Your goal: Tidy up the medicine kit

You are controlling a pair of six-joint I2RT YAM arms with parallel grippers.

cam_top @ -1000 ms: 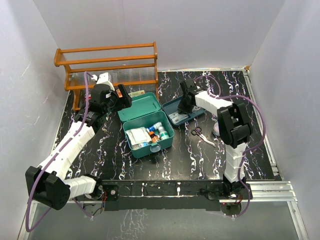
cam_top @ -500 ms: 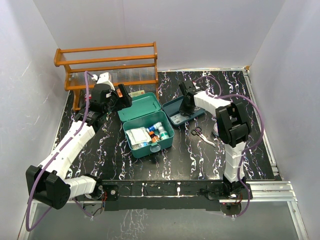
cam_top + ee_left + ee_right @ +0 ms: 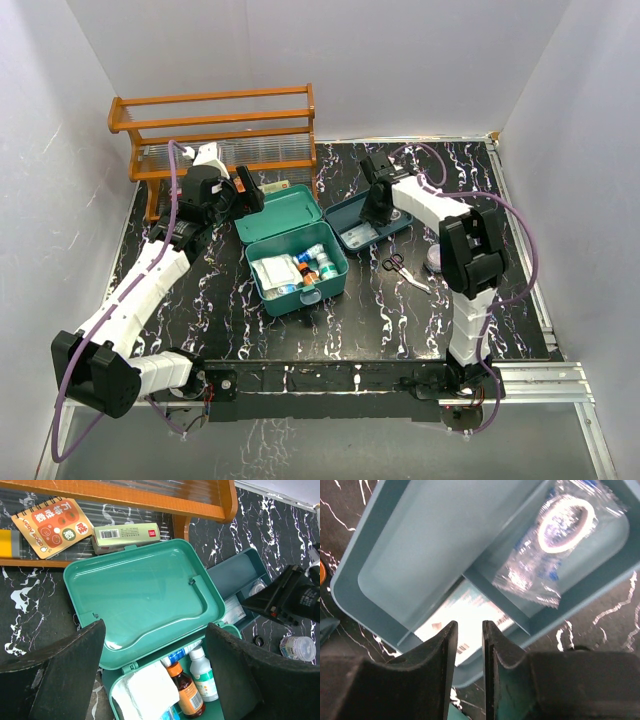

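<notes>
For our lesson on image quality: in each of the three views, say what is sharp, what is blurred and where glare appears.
Top view: even, soft light, faint shadows, nothing blurred. Left wrist view: the green box lid is crisp, while the left fingers are dark and blurred. Right wrist view: the right fingers are soft and dark, and the clear wrapper in the tray glares white.

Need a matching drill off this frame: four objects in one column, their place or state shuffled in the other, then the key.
Objects
1. medicine kit
2. scissors
3. notebook
4. wrapped roll

Place or state
a. in a compartment of the blue tray
b. on the lower shelf of the wooden rack
c. lid open, bottles inside
d. on the tabletop, outside tray and kit

Pairs: 1-c, 2-d, 3-b, 4-a
</notes>
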